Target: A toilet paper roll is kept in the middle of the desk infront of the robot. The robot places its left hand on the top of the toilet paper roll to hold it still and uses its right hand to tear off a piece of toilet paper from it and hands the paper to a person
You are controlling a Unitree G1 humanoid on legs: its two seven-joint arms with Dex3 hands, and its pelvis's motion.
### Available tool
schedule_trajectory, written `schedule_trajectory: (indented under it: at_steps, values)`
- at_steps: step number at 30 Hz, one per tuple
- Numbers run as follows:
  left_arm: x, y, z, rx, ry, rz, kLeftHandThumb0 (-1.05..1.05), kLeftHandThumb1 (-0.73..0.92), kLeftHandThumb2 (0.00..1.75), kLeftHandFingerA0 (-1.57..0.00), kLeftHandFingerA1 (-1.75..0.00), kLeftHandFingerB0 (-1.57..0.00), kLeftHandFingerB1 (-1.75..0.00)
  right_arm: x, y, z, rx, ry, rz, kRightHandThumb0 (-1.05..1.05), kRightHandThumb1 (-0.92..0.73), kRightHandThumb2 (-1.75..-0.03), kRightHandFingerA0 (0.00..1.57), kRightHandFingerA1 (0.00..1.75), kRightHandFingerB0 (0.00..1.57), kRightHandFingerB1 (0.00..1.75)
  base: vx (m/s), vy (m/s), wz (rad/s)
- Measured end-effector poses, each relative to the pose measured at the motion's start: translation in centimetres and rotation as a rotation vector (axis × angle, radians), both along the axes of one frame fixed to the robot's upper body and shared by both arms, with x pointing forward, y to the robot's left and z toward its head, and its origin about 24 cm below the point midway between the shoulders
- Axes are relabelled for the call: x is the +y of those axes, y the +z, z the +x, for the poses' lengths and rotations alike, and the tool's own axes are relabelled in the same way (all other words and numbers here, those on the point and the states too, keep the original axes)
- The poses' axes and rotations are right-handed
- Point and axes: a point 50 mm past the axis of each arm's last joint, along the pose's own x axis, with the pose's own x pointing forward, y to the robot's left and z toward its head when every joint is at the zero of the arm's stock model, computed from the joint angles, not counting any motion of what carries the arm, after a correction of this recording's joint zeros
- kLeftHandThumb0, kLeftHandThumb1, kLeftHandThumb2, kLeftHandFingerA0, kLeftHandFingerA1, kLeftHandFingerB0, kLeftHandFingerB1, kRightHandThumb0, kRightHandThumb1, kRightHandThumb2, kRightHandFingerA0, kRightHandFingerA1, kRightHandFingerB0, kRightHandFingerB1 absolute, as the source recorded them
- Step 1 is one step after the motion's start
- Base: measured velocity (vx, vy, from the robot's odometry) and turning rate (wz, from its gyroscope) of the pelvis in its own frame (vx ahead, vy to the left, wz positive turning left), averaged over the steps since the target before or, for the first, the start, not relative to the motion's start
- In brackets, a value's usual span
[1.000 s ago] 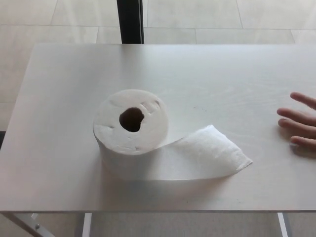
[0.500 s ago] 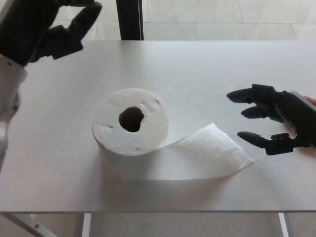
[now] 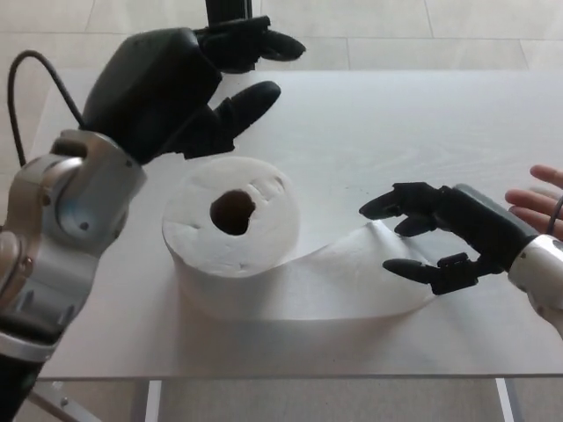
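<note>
A white toilet paper roll point(image 3: 232, 233) stands on end in the middle of the pale desk point(image 3: 378, 123), its brown core hole facing up. A loose tail of paper point(image 3: 352, 277) lies unrolled to the right along the desk. My left hand point(image 3: 180, 88) hovers open above and behind the roll, fingers spread, not touching it. My right hand point(image 3: 440, 233) is open at the far end of the tail, one finger above and one below the paper's tip, with nothing held.
A person's hand point(image 3: 538, 202) rests on the desk at the right edge, just behind my right wrist. A dark post point(image 3: 230, 13) stands beyond the desk's far edge. Tiled floor surrounds the desk.
My left hand has swung in from the far left corner to above the roll. My right hand has moved left to the tip of the paper tail. The roll has not moved.
</note>
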Motion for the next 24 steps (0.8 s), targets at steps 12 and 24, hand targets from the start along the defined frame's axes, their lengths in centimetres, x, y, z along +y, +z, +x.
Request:
schedule_trajectory:
  at_steps: [12,24]
  values:
    - [-0.4,-6.1,-3.4,0.094,0.041,0.074,-0.53,0.78,0.64,-0.45,-0.50,-0.49,-0.44,2.7,-0.3,-1.0,-0.051,0.120,-0.138,-0.74,-0.67,-0.60,0.16,0.65,0.33,0.46,0.00,0.000,0.00]
    - [0.6,-8.8,-5.3,0.034,0.168,0.120,-0.44,0.77,0.62,-0.38,-0.52,-0.51,-0.44,3.7,-0.9,-3.3,-0.067,0.253,-0.313,-0.88,-0.55,-0.64,0.00,0.06,0.08,0.43,0.00,0.000,0.00]
